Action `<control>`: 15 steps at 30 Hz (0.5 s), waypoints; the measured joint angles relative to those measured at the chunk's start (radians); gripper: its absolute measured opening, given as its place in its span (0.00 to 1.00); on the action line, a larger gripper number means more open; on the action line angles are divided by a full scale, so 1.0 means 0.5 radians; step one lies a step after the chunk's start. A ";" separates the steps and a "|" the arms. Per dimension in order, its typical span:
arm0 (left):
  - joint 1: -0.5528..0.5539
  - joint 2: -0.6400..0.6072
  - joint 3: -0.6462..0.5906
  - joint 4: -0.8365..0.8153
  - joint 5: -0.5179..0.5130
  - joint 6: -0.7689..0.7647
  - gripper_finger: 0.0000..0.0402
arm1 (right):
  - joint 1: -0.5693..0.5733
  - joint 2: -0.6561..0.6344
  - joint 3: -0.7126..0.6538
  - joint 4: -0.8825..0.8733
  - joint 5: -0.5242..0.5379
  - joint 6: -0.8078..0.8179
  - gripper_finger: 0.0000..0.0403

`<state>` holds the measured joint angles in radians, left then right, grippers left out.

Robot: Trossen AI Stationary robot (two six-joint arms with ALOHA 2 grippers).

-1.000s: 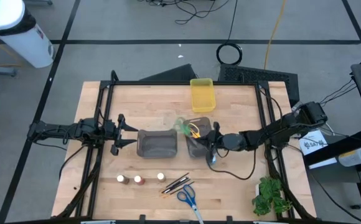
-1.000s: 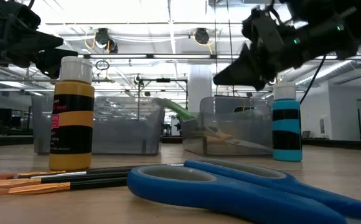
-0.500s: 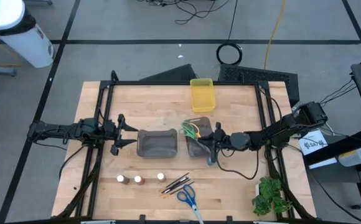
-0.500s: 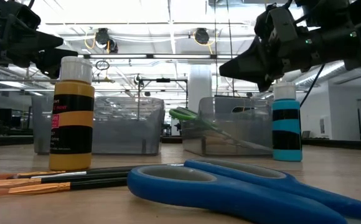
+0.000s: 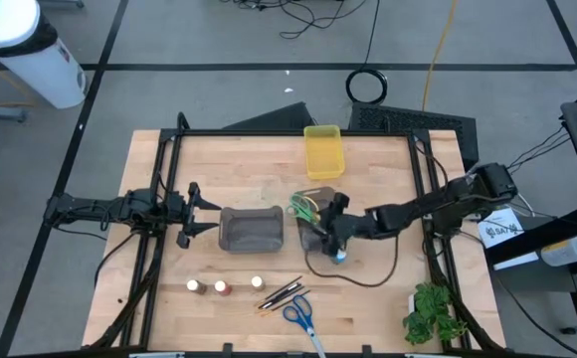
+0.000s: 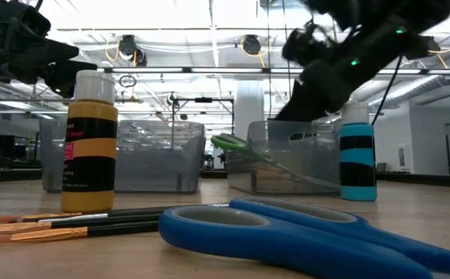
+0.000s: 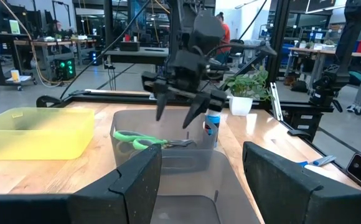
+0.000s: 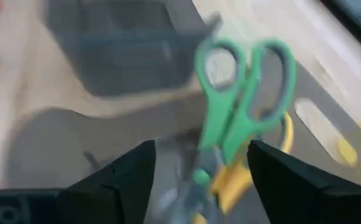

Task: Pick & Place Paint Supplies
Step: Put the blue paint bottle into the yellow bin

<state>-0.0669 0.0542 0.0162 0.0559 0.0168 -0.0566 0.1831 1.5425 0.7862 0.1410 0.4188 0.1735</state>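
Note:
Green-handled scissors (image 5: 303, 207) lie slanted in the right grey bin (image 5: 311, 239), handles (image 8: 243, 93) on its left rim, over yellow-handled scissors (image 8: 280, 140). My right gripper (image 5: 329, 221) hangs open just above this bin, clear of the scissors; the left wrist view shows its spread fingers (image 7: 180, 107). A blue paint pot (image 5: 340, 256) stands beside the bin. Three more pots (image 5: 221, 287), brushes (image 5: 281, 292) and blue scissors (image 5: 298, 316) sit near the front edge. My left gripper (image 5: 205, 211) waits open, left of the left grey bin (image 5: 251, 229).
A yellow bin (image 5: 323, 151) stands at the far edge. A potted green plant stands at the front right corner. A black cable (image 5: 358, 278) loops on the table right of the blue pot. Bare wood stretches between the bins and the front row.
My right gripper has opened and let go of the green scissors, and moved lower above the right grey bin. The scissors have dropped into the bin and now lean on its left rim.

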 joint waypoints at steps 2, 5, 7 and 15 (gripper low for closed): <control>0.000 0.000 0.000 0.000 0.000 0.000 0.59 | -0.046 0.034 0.067 -0.061 0.002 0.045 0.62; 0.001 0.000 0.000 0.000 0.000 0.000 0.59 | -0.110 0.053 0.092 -0.071 -0.010 0.051 0.61; 0.000 0.000 0.000 0.001 0.000 0.000 0.59 | -0.145 0.055 0.097 -0.067 -0.074 0.050 0.60; 0.001 0.000 0.000 0.000 0.000 0.000 0.59 | -0.185 0.134 0.102 -0.032 -0.156 -0.044 0.60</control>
<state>-0.0666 0.0540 0.0162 0.0560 0.0170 -0.0566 0.0906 1.6097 0.8374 0.1251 0.3408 0.1513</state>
